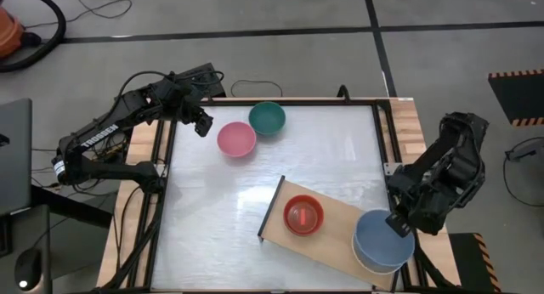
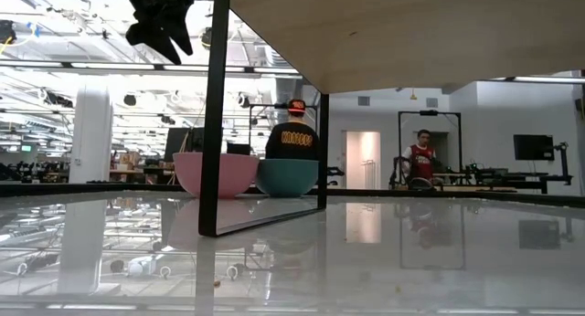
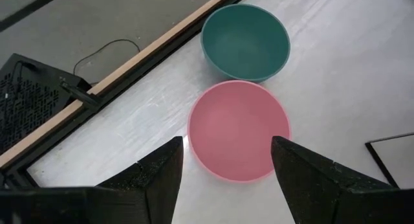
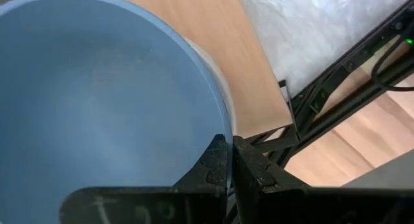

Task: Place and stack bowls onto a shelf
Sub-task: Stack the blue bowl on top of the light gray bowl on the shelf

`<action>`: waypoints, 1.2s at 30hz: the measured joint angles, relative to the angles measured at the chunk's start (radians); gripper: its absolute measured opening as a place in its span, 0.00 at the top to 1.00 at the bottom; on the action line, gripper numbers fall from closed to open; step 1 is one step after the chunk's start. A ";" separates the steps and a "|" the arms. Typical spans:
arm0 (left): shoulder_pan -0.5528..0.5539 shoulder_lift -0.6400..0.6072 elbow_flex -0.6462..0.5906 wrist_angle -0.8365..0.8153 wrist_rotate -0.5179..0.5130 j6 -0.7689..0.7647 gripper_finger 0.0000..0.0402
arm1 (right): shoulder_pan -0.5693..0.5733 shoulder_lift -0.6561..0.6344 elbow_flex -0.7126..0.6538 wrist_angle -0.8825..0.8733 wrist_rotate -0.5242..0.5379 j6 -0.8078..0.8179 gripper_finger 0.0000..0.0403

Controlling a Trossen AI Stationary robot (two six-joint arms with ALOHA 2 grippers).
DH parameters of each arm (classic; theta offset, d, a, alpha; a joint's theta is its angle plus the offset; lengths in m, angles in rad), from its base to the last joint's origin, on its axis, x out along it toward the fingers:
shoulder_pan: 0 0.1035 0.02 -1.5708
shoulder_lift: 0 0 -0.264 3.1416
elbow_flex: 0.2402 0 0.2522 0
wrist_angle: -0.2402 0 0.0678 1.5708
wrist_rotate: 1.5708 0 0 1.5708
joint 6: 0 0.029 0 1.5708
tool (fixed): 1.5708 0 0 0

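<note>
My left gripper (image 1: 202,124) (image 3: 226,145) is open and hovers just left of the pink bowl (image 1: 236,138) (image 3: 238,130), touching nothing. The teal bowl (image 1: 267,117) (image 3: 246,41) rests on the table beside the pink one; both also show in the low view, pink bowl (image 2: 216,174) and teal bowl (image 2: 286,177). The shelf (image 1: 336,211) lies slanted near the right front, its dark end (image 1: 270,207) toward the middle. A red bowl (image 1: 303,216) stands on it. My right gripper (image 1: 398,226) (image 4: 231,146) is shut on the blue-grey bowl (image 1: 382,237), which sits over a white bowl (image 1: 371,262). My right gripper pinches the blue-grey bowl's rim (image 4: 220,130) on the side toward the table's right edge, one finger (image 4: 213,160) inside the bowl and the other outside. The fingers come from above and the right, slanting down. The bowl sits upright over the white bowl's rim (image 4: 223,88).
The board's underside (image 2: 411,33) and its dark support (image 2: 215,124) fill the low view's upper part. Dark frame rails (image 1: 387,141) edge the tabletop. Bare tabletop (image 1: 212,226) lies left of the shelf. Two people (image 2: 296,133) are in the room beyond the table.
</note>
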 joint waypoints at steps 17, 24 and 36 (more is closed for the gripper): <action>0.000 0.000 0.000 0.023 0.000 -0.015 0.45 | 0.039 0.000 -0.042 0.001 0.007 0.047 0.76; 0.000 0.000 0.000 0.023 0.022 -0.001 0.45 | 0.017 -0.008 -0.042 0.005 0.007 0.035 0.62; 0.000 0.000 0.000 0.023 0.109 0.030 0.45 | 0.036 -0.015 0.009 0.011 0.014 0.010 0.73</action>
